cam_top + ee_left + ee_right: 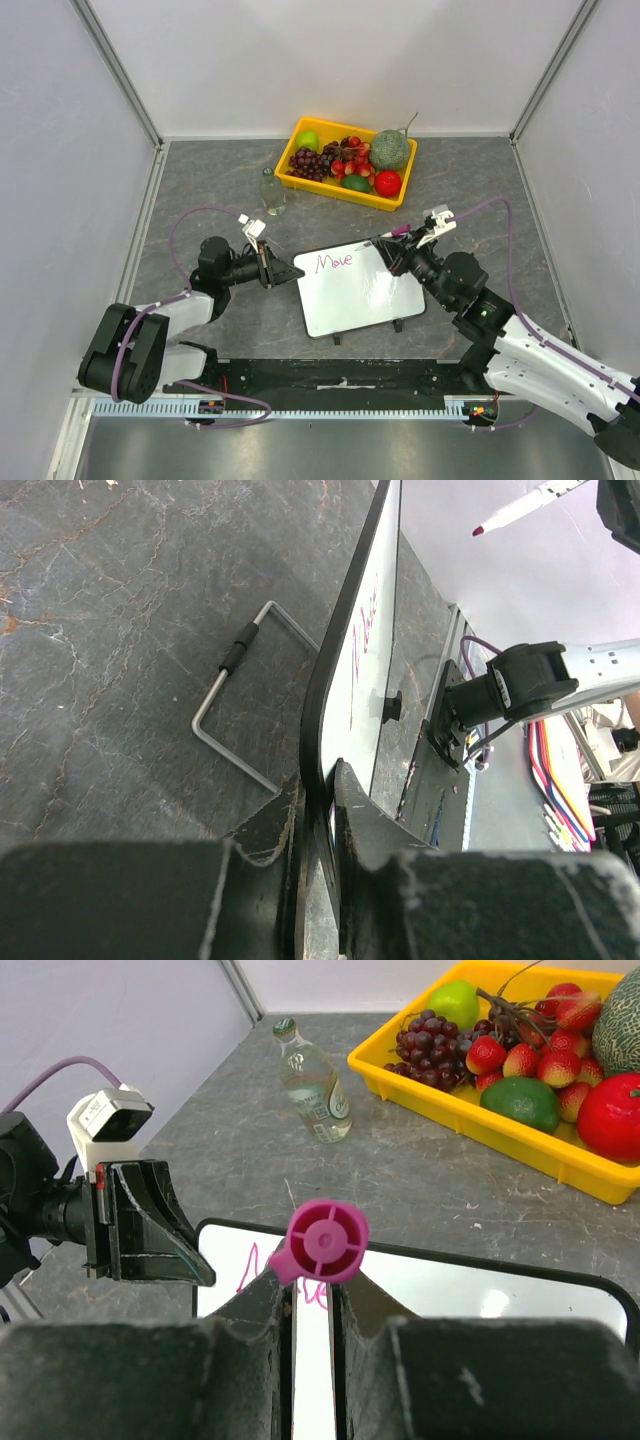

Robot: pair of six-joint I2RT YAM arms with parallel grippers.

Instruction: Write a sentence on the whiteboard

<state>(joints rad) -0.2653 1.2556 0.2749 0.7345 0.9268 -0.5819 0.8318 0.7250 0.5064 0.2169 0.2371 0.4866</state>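
The right gripper (312, 1300) clamps a magenta marker (328, 1240) between its fingers above the whiteboard (480, 1295), whose magenta lettering (250, 1272) lies just beside the left gripper (160, 1230); a bottle (315, 1085) stands near the yellow tray (530, 1150).

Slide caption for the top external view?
Left gripper clamps the whiteboard edge; right gripper holds a magenta marker beside the written word Move.

Top view looks down; wrist views, close, share the whiteboard (360, 295).

A yellow tray (322, 189) of fruit (310, 162) stands near a clear bottle (272, 192).
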